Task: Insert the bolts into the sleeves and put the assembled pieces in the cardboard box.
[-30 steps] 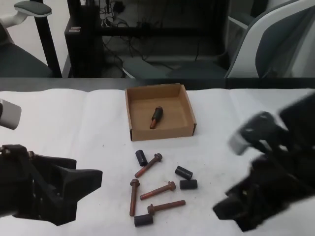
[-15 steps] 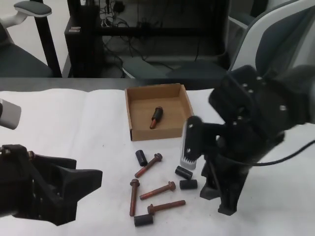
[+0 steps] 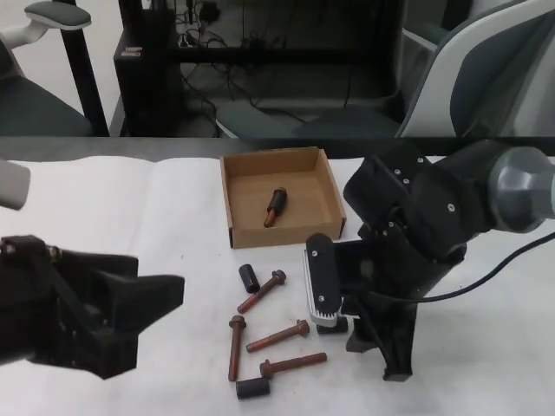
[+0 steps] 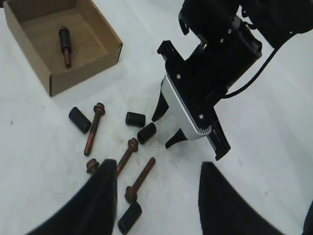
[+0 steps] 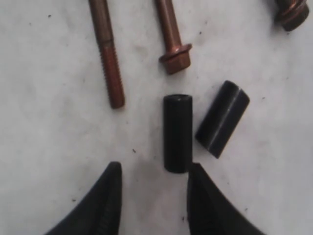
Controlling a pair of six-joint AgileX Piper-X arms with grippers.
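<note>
The cardboard box (image 3: pixel 328 195) stands at the back centre with one assembled bolt-and-sleeve piece (image 3: pixel 275 206) lying in it. Several copper bolts (image 3: pixel 278 336) and black sleeves (image 3: pixel 249 277) are scattered on the white cloth in front of it. My right gripper (image 5: pixel 151 196) hangs open just above two sleeves. One sleeve (image 5: pixel 177 132) lies straight ahead of one fingertip; the other sleeve (image 5: pixel 222 119) lies tilted beside it. In the left wrist view the right gripper (image 4: pixel 167 122) points down at those two sleeves (image 4: pixel 146 133). My left gripper (image 4: pixel 156 196) is open and holds nothing, above bare cloth to the left of the pile.
A white cloth (image 3: pixel 104 217) covers the bench, with free room left and right of the parts. A fourth sleeve (image 3: pixel 252 387) lies nearest the front edge. Chairs and a dark stand lie beyond the far edge.
The right arm swung in from the near right and came down over the two sleeves on the right of the pile. The left arm has hardly shifted.
</note>
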